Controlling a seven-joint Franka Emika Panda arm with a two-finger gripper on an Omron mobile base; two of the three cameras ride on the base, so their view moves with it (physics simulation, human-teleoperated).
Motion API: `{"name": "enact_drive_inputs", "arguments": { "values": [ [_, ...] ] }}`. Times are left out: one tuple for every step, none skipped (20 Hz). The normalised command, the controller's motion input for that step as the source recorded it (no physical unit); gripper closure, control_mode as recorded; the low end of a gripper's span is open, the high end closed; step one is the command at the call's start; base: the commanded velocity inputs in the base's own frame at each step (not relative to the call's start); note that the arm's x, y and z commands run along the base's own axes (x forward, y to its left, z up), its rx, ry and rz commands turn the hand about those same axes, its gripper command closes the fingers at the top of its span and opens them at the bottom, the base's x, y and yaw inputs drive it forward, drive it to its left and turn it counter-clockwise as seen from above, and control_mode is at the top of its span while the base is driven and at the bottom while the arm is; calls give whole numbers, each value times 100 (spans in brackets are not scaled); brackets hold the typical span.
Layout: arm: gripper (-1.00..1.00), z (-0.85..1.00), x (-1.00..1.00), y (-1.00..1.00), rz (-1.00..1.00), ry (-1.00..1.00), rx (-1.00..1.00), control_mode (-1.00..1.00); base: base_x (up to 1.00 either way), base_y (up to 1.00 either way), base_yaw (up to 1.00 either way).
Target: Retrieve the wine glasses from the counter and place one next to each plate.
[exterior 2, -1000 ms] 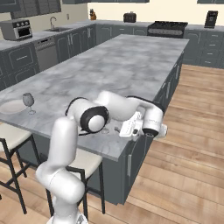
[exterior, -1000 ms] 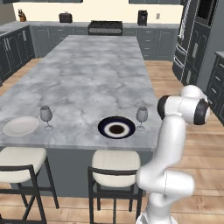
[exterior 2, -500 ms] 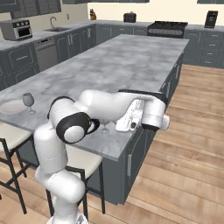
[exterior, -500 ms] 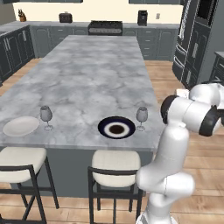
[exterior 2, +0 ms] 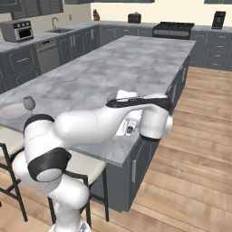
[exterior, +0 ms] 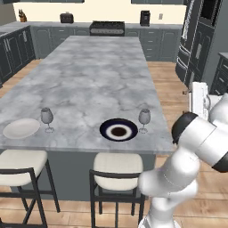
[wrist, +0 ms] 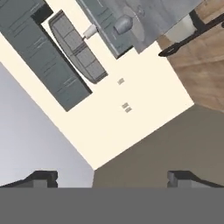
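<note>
While glasses (exterior: pixel 144 117) flank plates (exterior: pixel 118 131) at island edge (exterior: pixel 89 149), end effector (wrist: pixel 111 177) spread

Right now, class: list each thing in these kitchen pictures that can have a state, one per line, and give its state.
Gripper: open, holding nothing, off the island.
Wine glass by the navy plate: upright on the island, just right of the plate, apart from it.
Wine glass by the white plate: upright, just right of that plate.
Navy plate: flat, bare.
White plate: flat, bare.
</note>
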Motion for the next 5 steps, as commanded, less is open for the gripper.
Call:
{"name": "enact_drive_inputs", "arguments": {
  "values": [
    [-100,47,-100,24,4,-44,2,-100,0,0,0],
    [-100,46,-100,24,3,-45,1,-100,0,0,0],
    [-100,46,-100,24,3,-49,0,-100,0,0,0],
    [-100,44,-100,24,3,-49,0,-100,0,0,0],
    [-100,42,-100,24,3,-50,0,-100,0,0,0]
  ]
}}
